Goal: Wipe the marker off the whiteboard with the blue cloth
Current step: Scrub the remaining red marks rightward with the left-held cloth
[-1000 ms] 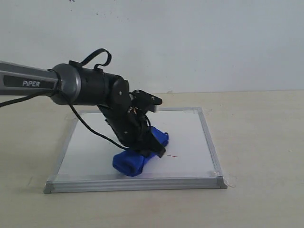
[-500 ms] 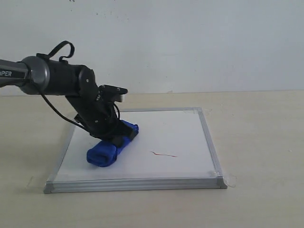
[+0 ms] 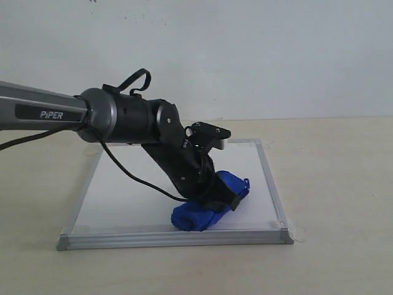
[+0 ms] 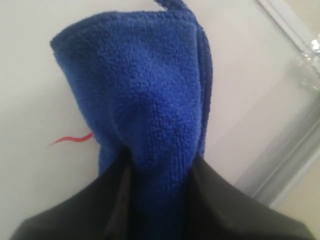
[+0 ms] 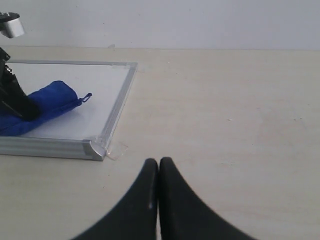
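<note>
The whiteboard (image 3: 129, 190) lies flat on the table, silver-framed. My left gripper (image 3: 218, 200) is shut on the blue cloth (image 3: 212, 206), pressing it onto the board near the front right. In the left wrist view the blue cloth (image 4: 145, 105) fills the middle between my black fingers (image 4: 225, 200), and a short stretch of the red marker (image 4: 72, 139) shows beside it. In the exterior view the marker is hidden under cloth and arm. My right gripper (image 5: 158, 162) is shut and empty over bare table, off the board's corner (image 5: 97, 147).
The left arm (image 3: 55, 114) stretches in from the left edge over the board. The whiteboard's taped front right corner (image 3: 285, 235) lies near the cloth. Beige table (image 3: 338, 184) surrounds the board, with a white wall behind.
The left gripper swept the cloth from mid-board to the left side, then back across to the front right, covering the spot where the red line showed half a second ago.
</note>
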